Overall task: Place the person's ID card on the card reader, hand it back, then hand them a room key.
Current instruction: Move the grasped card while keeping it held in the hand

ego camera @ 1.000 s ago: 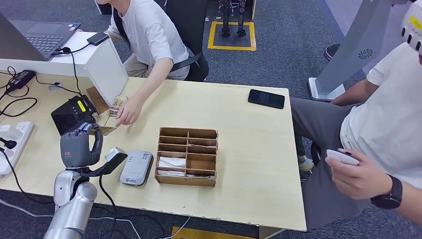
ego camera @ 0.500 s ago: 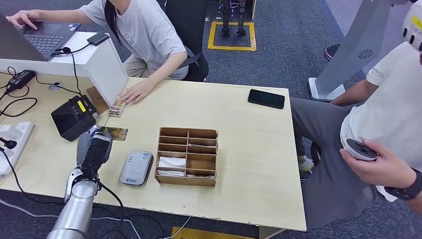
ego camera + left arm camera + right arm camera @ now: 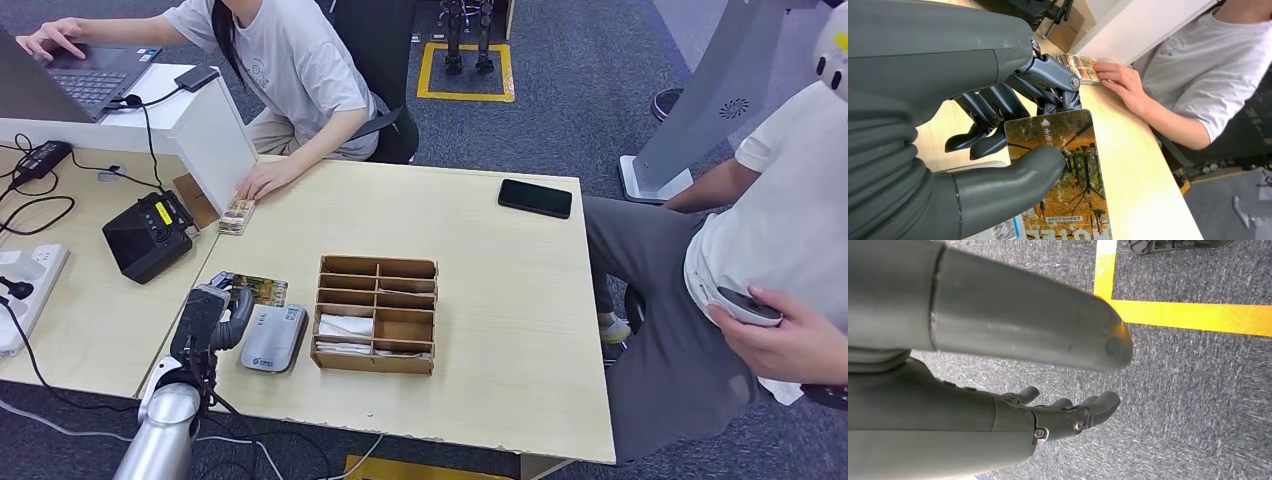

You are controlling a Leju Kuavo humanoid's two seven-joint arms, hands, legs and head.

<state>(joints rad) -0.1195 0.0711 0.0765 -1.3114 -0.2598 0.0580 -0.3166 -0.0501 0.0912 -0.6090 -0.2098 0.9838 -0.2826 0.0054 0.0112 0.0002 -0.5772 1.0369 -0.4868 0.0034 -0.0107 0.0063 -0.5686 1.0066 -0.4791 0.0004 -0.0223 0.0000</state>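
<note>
While the left hand (image 3: pixel 208 316) pinches the ID card (image 3: pixel 259 290), other fingers curl.

head view high over table (image 3: pixel 480 260), wrist views close behind hands

the card (image 3: pixel 1065 175) held by the left robot hand (image 3: pixel 998 125) carries large white capitals along one edge, seen upside down and cut off by the picture's border; they look like "hotel". near its other end sit a small white arrow and a short line of white characters, too small to read. print on the card reader (image 3: pixel 273 337) is illegible.
</note>
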